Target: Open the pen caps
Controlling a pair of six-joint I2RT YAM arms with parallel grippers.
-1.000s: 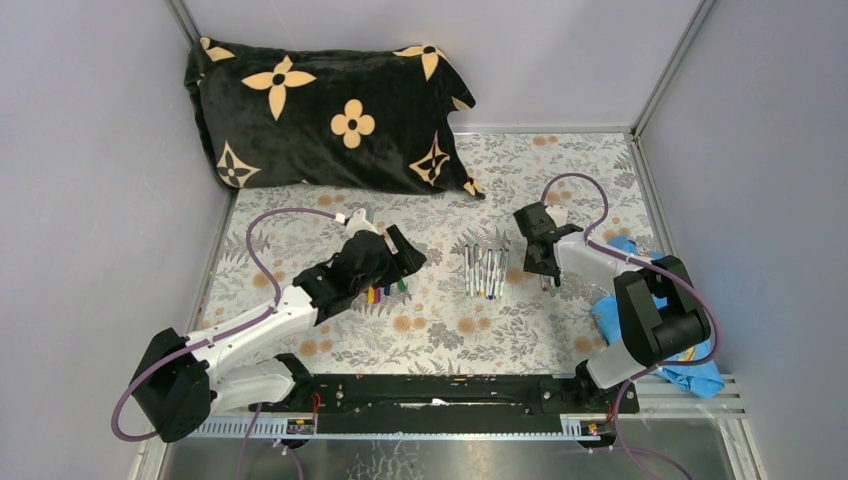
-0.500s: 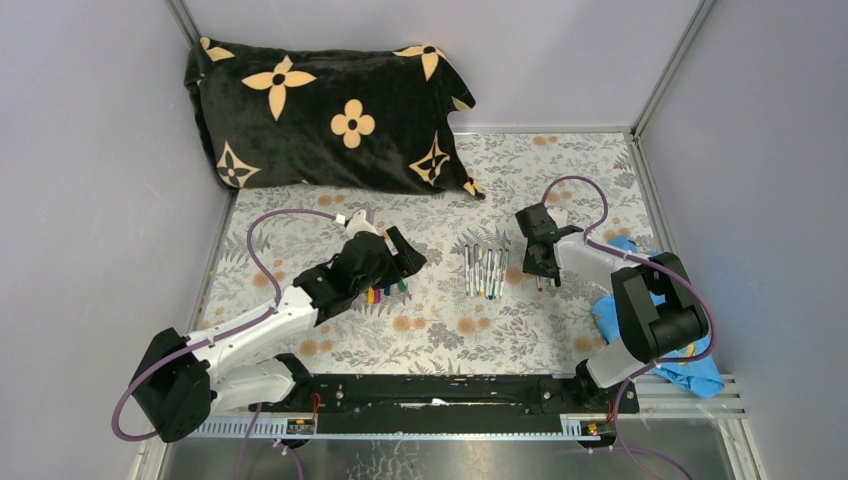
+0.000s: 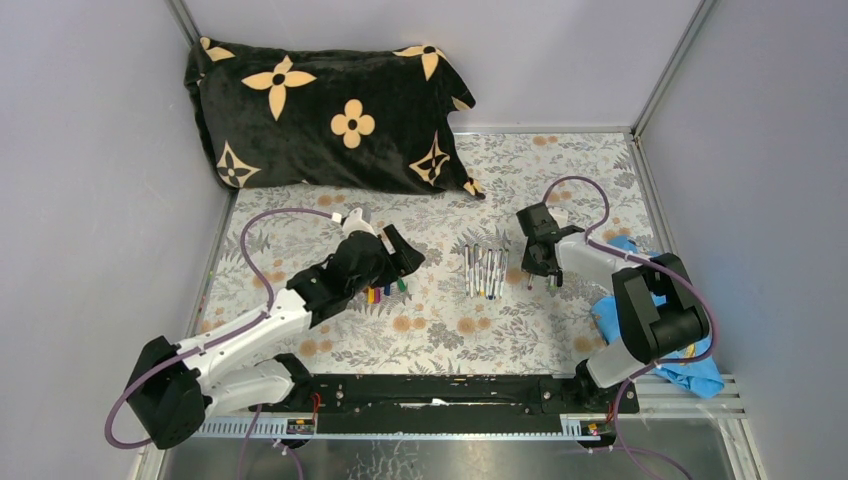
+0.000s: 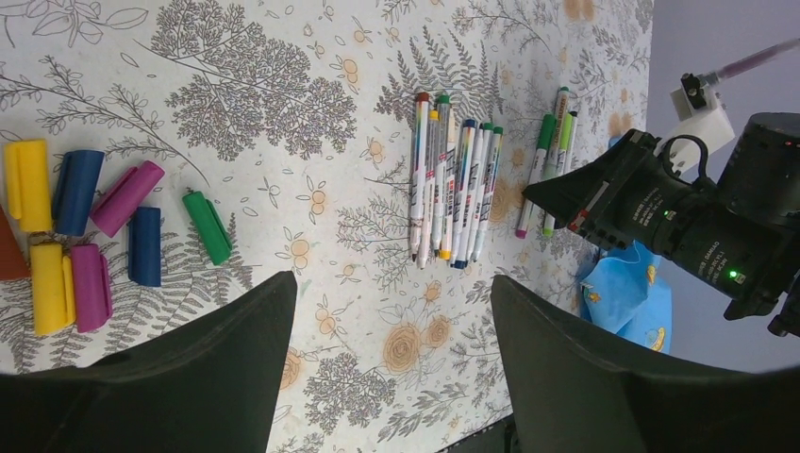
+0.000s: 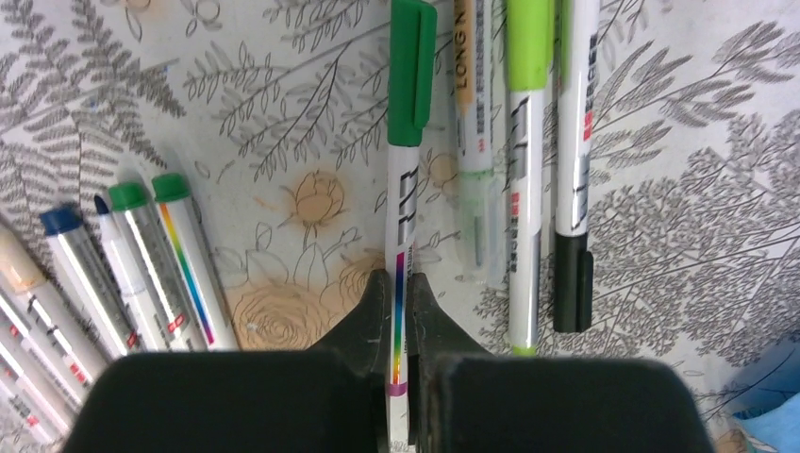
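Right pincer (image 5: 398, 291) shifted, gripping one green-capped pen (image 5: 402, 203).

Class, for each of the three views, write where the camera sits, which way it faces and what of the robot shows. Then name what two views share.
Top external: above and behind the bases, facing down on the table; both arms show.
Left wrist: over the table, facing across toward the right gripper; its open fingers frame the bottom.
Right wrist: close above the table, facing down; its fingers pinch a green-capped pen.
Shared: top and left wrist both show the loose caps and the pen row.
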